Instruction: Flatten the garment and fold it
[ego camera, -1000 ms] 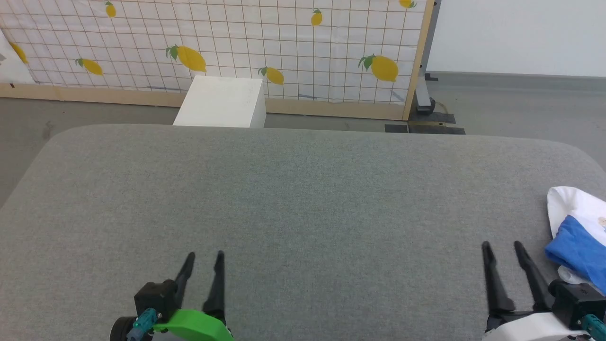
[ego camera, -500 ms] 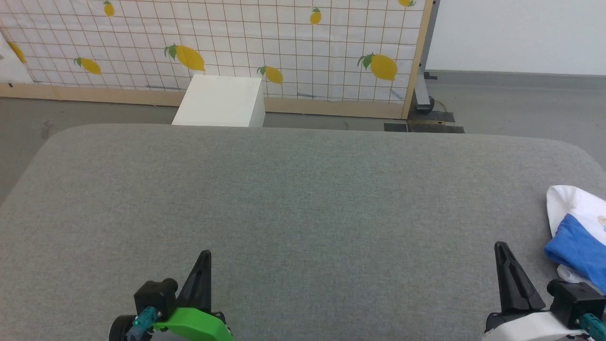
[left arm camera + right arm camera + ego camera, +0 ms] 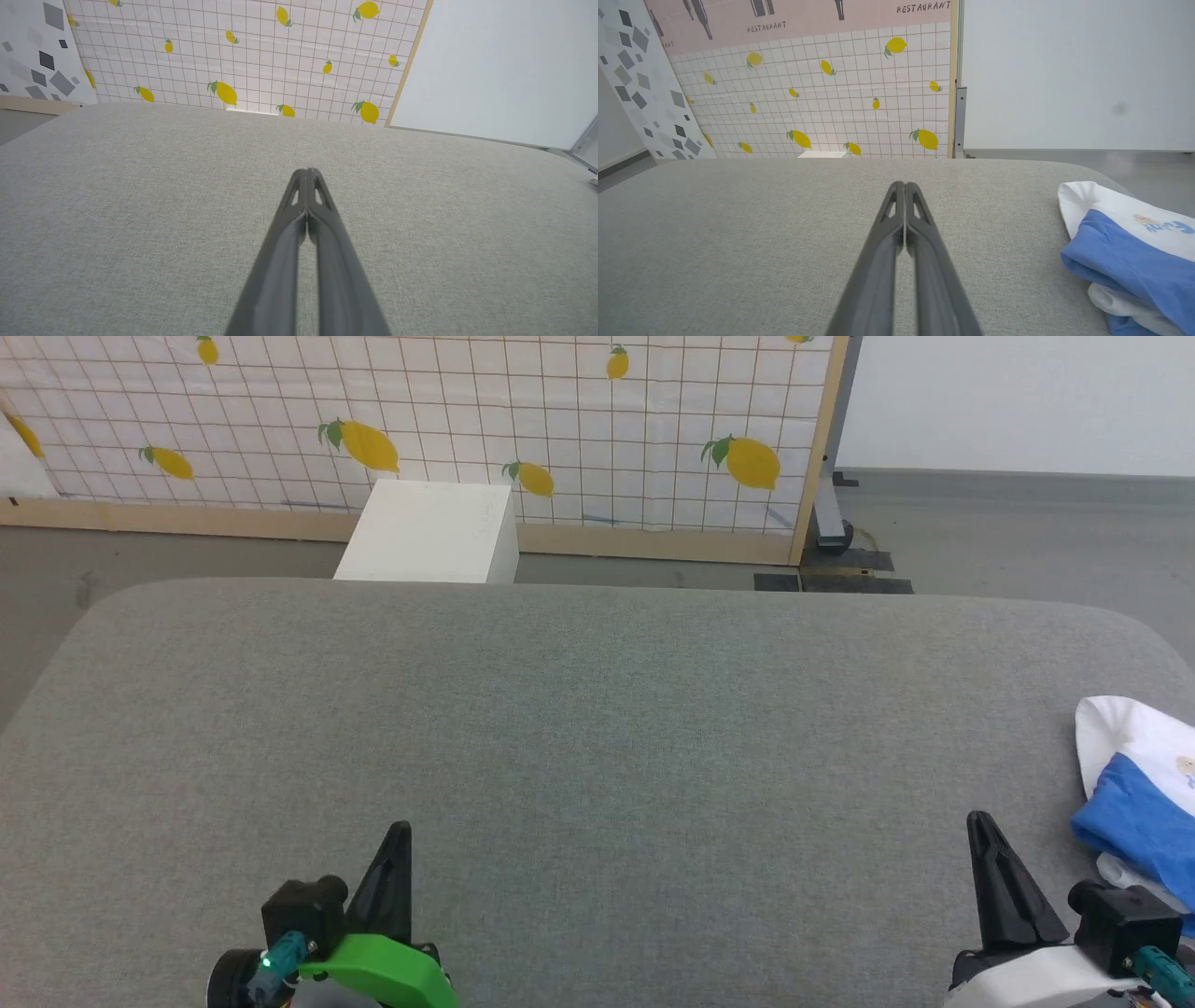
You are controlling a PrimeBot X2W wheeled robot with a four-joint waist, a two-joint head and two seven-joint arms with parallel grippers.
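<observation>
The garment [image 3: 1134, 793], white with blue parts, lies bunched at the right edge of the grey padded table [image 3: 597, 728]; in the right wrist view the garment [image 3: 1134, 242] shows at the right, with a small print on the white. My right gripper [image 3: 977, 821] is shut with nothing in it, a little left of the cloth and apart from it. Its tips [image 3: 905, 185] meet above the bare table. My left gripper [image 3: 400, 829] sits at the near left, shut and empty, fingers pressed together [image 3: 307, 172].
A white box [image 3: 425, 532] stands on the floor behind the table's far edge. A lemon-print screen [image 3: 448, 420] with a wooden frame rises behind it, and a metal stand foot [image 3: 831, 537] is to its right.
Both grippers have closed from open to shut on nothing. The head camera has shifted slightly; the garment has not moved.
</observation>
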